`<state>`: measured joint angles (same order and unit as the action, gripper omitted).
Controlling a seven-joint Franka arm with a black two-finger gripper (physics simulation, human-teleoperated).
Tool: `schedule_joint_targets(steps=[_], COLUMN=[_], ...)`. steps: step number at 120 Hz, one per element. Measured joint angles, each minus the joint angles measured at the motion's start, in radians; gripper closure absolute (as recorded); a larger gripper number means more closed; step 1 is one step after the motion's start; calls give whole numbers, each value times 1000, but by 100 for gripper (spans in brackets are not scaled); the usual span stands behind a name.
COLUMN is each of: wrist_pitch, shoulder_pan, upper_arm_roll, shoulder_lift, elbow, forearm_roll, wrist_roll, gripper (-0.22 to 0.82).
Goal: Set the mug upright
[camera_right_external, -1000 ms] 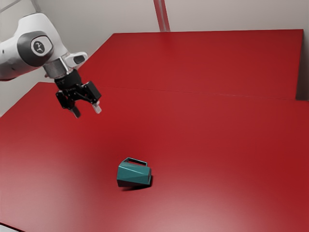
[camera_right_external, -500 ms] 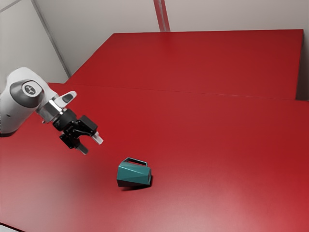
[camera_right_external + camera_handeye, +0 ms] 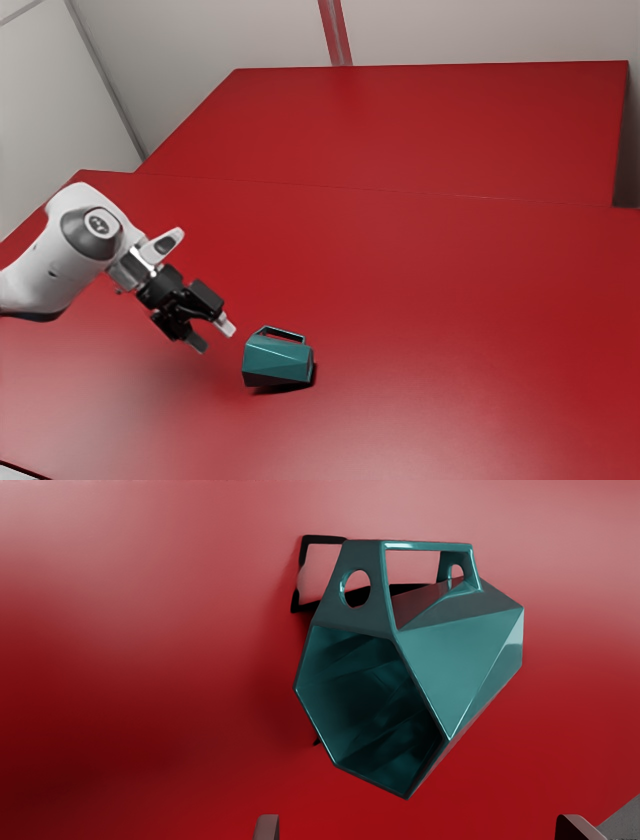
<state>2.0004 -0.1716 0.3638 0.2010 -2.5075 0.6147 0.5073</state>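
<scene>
Beneath everything, a broad red table (image 3: 460,290) is spread, and over it the white arm (image 3: 88,245) is extended from the exterior view's left. The gripper (image 3: 214,338) is held near the mug (image 3: 278,360), its fingers spread and nothing gripped. The mug is laid on its side on the table, its mouth (image 3: 365,700) turned toward the gripper, so uprightness is not achieved; gripping, tipping up and release are judged left. By the handle (image 3: 425,545), nothing is touched.
</scene>
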Motion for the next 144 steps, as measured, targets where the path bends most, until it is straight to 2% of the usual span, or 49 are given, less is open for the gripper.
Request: schedule_joint_targets(steps=[30,116,128,144], wrist_pitch=[59,152,162,172], shoulder_pan=[-40,-79,-81,-82], upper_arm_roll=[-2,-58,-58,-59], shoulder_lift=[-60,-99,-102,-102], elbow=[-2,-55,-55,-56], forearm_roll=[96,370,378,382], wrist_roll=[78,217,227,238], gripper=[0,0,4,16])
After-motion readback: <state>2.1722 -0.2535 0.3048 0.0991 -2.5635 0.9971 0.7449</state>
